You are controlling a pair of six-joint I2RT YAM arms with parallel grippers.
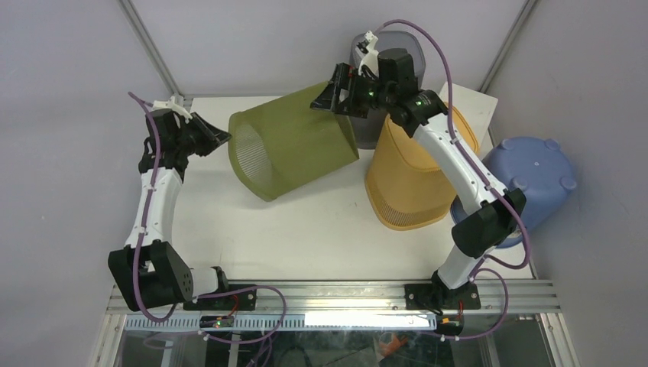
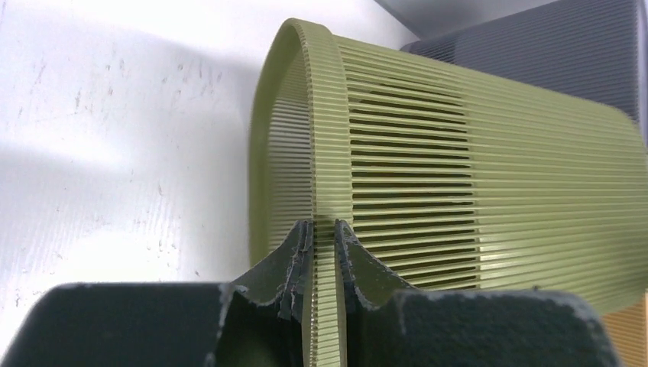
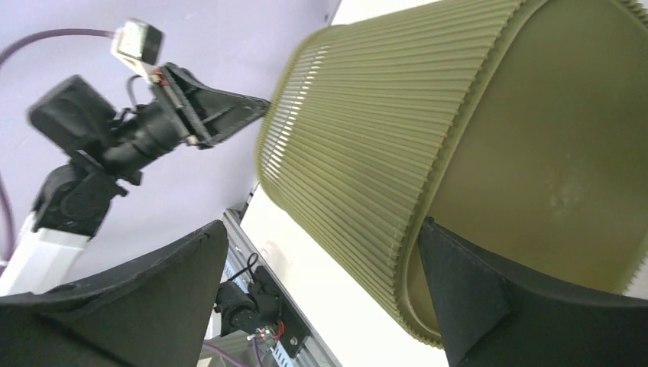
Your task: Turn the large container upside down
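The large olive-green ribbed container (image 1: 294,141) lies tilted on its side over the white table (image 1: 306,229), its open mouth facing left. My left gripper (image 1: 225,138) is shut on its rim (image 2: 325,229), one finger inside the wall and one outside. My right gripper (image 1: 325,98) is open at the container's closed base. In the right wrist view one of its fingers (image 3: 474,290) rests against the base (image 3: 550,145), and the other stands clear of the ribbed wall. The left wrist view shows the ribbed side (image 2: 474,168).
An orange ribbed basket (image 1: 413,176) stands to the right of the green container, under the right arm. A dark grey bin (image 1: 382,53) stands behind at the back. A blue tub (image 1: 535,176) lies upside down off the table's right edge. A metal rail (image 1: 336,294) runs along the near edge.
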